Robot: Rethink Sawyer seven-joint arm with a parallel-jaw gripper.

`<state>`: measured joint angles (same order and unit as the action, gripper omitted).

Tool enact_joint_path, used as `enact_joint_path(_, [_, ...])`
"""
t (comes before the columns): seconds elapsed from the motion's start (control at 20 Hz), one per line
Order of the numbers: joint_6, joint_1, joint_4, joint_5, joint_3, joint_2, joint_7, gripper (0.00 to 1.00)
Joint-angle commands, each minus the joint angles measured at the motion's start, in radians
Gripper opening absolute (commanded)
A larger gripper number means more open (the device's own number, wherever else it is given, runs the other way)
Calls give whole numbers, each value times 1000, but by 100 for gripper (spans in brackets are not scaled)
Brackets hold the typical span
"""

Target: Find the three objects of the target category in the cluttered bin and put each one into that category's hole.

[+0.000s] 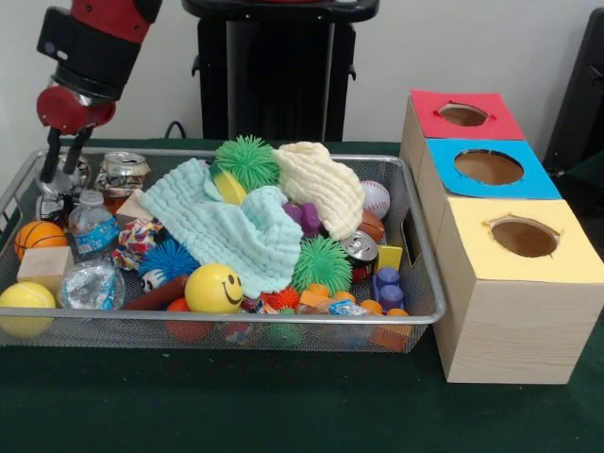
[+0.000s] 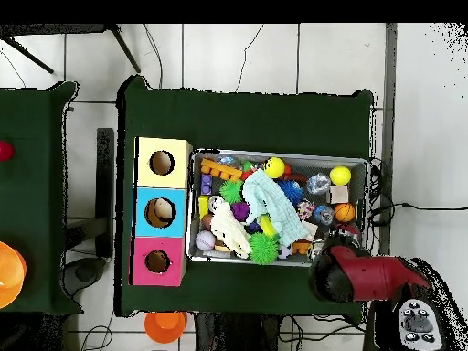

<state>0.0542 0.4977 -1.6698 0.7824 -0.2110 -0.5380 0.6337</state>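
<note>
The silver wire-mesh bin (image 1: pixel 222 319) lies on the green table, full of toys, and it also shows in the overhead view (image 2: pixel 279 154). Among them are a yellow smiley ball (image 1: pixel 214 288), a plain yellow ball (image 1: pixel 25 307), a small basketball (image 1: pixel 40 236), a baseball (image 1: pixel 376 198), green spiky balls (image 1: pixel 247 160), a mint cloth (image 1: pixel 226 226) and a cream cloth (image 1: pixel 321 184). My gripper (image 1: pixel 57 176) hangs open over the bin's far left corner, next to a dented soda can (image 1: pixel 123 170). In the overhead view the arm (image 2: pixel 352 272) hides it.
Three wooden boxes stand right of the bin, each with a round hole: red top (image 1: pixel 429 106), blue top (image 1: pixel 444 175), yellow top (image 1: pixel 472 250). A water bottle (image 1: pixel 92 226), a wooden block (image 1: pixel 44 267) and another can (image 1: pixel 359 247) lie in the bin. The black pedestal (image 1: pixel 278 75) stands behind.
</note>
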Motion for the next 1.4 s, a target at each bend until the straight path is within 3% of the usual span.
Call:
enact_joint_path(0.05, [164, 15, 23, 80, 126, 116, -11, 100])
enact_joint_path(0.2, [156, 24, 42, 93, 130, 133, 5, 100])
enact_joint_path(0.5, [255, 103, 39, 66, 208, 163, -72, 100])
enact_joint_path(0.8, [242, 126, 58, 86, 238, 200, -60, 100])
enact_joint_path(0.95, [231, 106, 68, 91, 233, 212, -34, 100])
enact_joint_path(1.2, [253, 122, 62, 97, 248, 208, -65, 100])
enact_joint_path(1.4, [266, 48, 99, 112, 181, 237, -25, 100])
